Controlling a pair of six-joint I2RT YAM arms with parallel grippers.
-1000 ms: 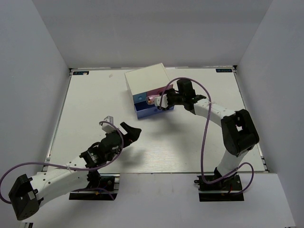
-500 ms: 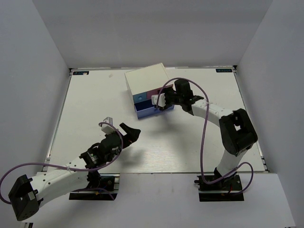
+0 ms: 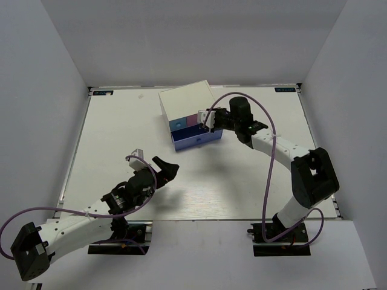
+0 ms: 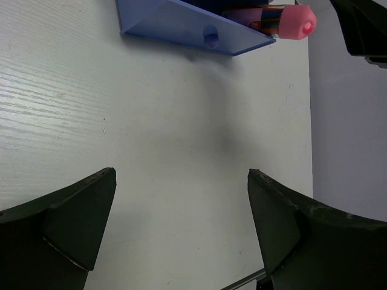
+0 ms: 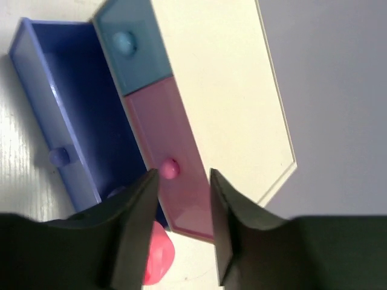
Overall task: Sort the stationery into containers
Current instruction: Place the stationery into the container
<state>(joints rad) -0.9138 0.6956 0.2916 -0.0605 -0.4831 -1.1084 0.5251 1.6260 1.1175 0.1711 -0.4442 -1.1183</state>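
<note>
At the left, the left gripper [image 3: 153, 163] hangs low over bare tabletop [image 3: 109, 133], well apart from the work, with its jaws wide apart and nothing between them. It points toward the chest, so it looks parked as a spare hand while the other arm works. Toward the middle stands the white drawer chest [image 3: 184, 99], turned at a slight angle so its fronts face the arms. Its light blue drawer [image 5: 130, 57] is pushed in flush on the upper row, with the pink drawer [image 5: 160, 130] shut beside it. The wide periwinkle drawer [image 3: 196, 140] below is pulled out toward the arms, presumably to take stationery. The pink tube [image 4: 290, 21] lies in that open drawer along its length, and the left wrist view shows its rounded end poking past the drawer's right end, so it seems a little long for the space. The highlighters and the small pot are not clearly visible in any view, and whether they lie deeper in the drawer cannot be told. At the right, the right gripper [image 5: 182, 176] reaches in at the chest's right front corner. Its jaws are a little apart, empty, and are above and short of the pink knob [image 5: 169, 168], which only shows between them from behind. The step in hand is probably settling the pink tube into the open drawer. The tube is long and rounded, so a slightly off-centre pinch could slip off or nudge the light chest.
</note>
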